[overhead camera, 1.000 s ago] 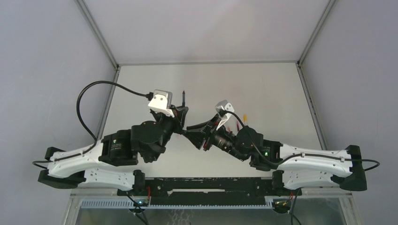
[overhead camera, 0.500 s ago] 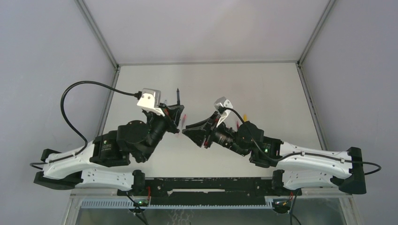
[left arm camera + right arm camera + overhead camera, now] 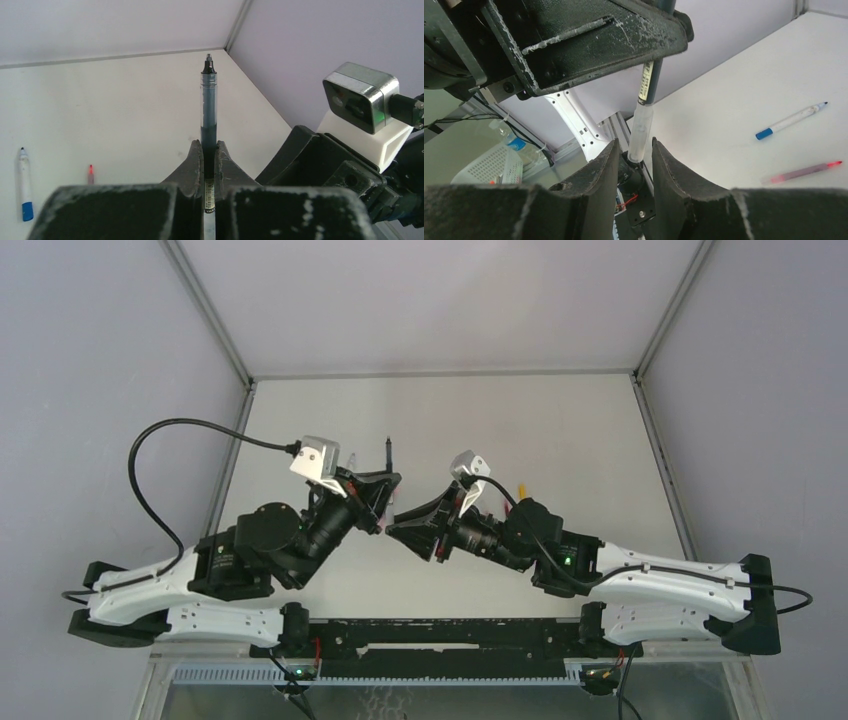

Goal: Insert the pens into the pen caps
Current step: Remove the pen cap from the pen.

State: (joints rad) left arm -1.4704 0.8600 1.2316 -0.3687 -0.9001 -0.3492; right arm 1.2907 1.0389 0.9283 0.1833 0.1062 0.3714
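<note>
My left gripper [image 3: 208,145] is shut on a black pen [image 3: 208,115], whose dark tip points up and away. From above, the black pen [image 3: 388,455] sticks out past the left gripper [image 3: 385,502]. The right gripper [image 3: 395,525] meets it nose to nose. In the right wrist view the black pen's [image 3: 643,120] clear rear end hangs between the fingers of my right gripper [image 3: 635,141]. That gripper is open, with a gap on each side of the pen. A blue pen [image 3: 791,120] and a red pen [image 3: 801,171] lie on the table. The pen caps are in view.
The blue pen [image 3: 24,185] and red pen [image 3: 90,173] lie left of the left gripper. A yellow-ended pen [image 3: 522,490] lies by the right arm. The right wrist camera [image 3: 360,100] sits close on the right. The table's [image 3: 560,430] side walls [image 3: 700,390] rise at both edges.
The left arm drew back to the left with the black pen, then eased toward the right gripper again. The right gripper shifted slightly left.
</note>
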